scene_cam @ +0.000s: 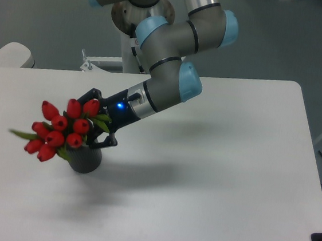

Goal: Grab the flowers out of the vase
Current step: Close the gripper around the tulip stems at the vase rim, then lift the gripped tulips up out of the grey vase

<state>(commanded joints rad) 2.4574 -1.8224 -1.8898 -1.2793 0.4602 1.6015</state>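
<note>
Arm: the UR5e arm (169, 46) is being reached down at a slant from the rear edge of the table (231, 162), so that the tool is being brought in sideways rather than from above.

Gripper: the gripper (98, 126) is being presented from the right of the bunch, one dark finger being shown above the buds and one below, by the vase rim. Whether anything is being pinched between the jaws cannot be told, since the contact is being hidden by foliage.

Flowers: the flowers (59, 130) are being shown in the vase, the red buds being leaned out to the left, away from the gripper, which is leaving the stem side exposed to the fingers.

Vase: the vase (86, 160) is being shown in the air above the table, near its left part, directly beneath the bunch.

Step judged: the vase is probably being carried with the flowers in it, so that the buds are not being crushed.

Risk judged: the vase is likely being put at risk of tipping in the jaws if it is being held only by its rim.
</note>
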